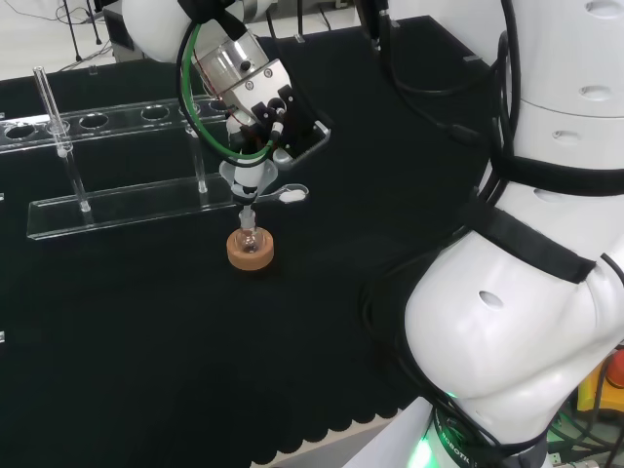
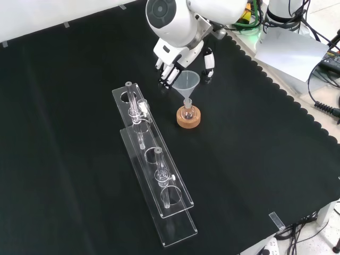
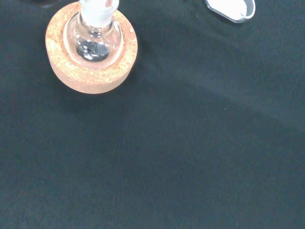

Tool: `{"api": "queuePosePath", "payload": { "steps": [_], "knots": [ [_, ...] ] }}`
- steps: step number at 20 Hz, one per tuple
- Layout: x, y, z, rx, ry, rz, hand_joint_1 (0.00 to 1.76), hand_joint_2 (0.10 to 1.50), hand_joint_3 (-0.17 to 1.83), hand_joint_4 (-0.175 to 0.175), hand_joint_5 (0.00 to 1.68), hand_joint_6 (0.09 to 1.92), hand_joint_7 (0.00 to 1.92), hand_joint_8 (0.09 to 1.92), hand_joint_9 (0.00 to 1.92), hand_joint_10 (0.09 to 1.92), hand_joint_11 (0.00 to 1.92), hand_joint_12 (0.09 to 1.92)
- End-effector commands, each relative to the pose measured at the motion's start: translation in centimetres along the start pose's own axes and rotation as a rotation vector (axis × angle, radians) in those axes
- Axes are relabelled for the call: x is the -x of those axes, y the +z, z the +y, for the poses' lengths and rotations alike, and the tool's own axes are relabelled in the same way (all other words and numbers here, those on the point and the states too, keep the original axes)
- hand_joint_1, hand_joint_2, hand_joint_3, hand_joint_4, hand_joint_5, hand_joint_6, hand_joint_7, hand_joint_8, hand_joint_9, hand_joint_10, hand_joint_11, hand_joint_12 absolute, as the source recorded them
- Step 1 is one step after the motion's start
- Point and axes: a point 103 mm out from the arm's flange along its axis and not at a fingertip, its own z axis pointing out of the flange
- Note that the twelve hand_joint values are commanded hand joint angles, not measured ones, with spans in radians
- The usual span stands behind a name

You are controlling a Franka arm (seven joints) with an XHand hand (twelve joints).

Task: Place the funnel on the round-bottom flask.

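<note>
A clear funnel (image 2: 187, 83) stands upright with its stem in the neck of a small round-bottom flask (image 2: 186, 112). The flask sits in a cork ring (image 2: 189, 121) in the middle of the cloth. The hand (image 2: 175, 59) comes down from above and holds the funnel's cone, with its fingers (image 2: 167, 73) on the left and its thumb (image 2: 209, 65) on the right in the front view. In the head view the hand (image 1: 261, 109) is right above the funnel (image 1: 250, 180) and the flask (image 1: 251, 241). The wrist view looks down on the flask (image 3: 93, 42) in its cork ring (image 3: 90, 78).
A long clear test-tube rack (image 2: 154, 170) with a few glass tubes lies left of the flask in the front view, and behind it in the head view (image 1: 117, 200). The arm's white links (image 1: 546, 244) stand at the head view's right. The cloth's scalloped edge (image 2: 281, 90) runs to the right.
</note>
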Motion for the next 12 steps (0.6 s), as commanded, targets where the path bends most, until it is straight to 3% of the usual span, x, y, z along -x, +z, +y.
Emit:
{"api": "queuePosePath", "payload": {
  "steps": [1, 6, 12],
  "knots": [
    [-0.1, -0.3, -0.4, -0.019, 0.000, -0.003, 0.62, 0.61, 0.49, -0.034, 0.30, 0.09, 0.16, 0.65, 0.75, 0.09, 0.43, 1.30],
    [0.0, -0.6, -1.1, -0.024, -0.005, 0.003, 0.51, 0.59, 0.38, -0.032, 0.27, 0.09, 0.07, 0.64, 0.67, 0.09, 0.37, 1.33],
    [0.9, -1.0, -2.3, 0.039, 0.005, 0.011, 0.44, 0.63, 0.24, -0.030, 0.25, 0.09, 0.02, 0.65, 0.63, 0.09, 0.34, 1.34]
  ]
}}
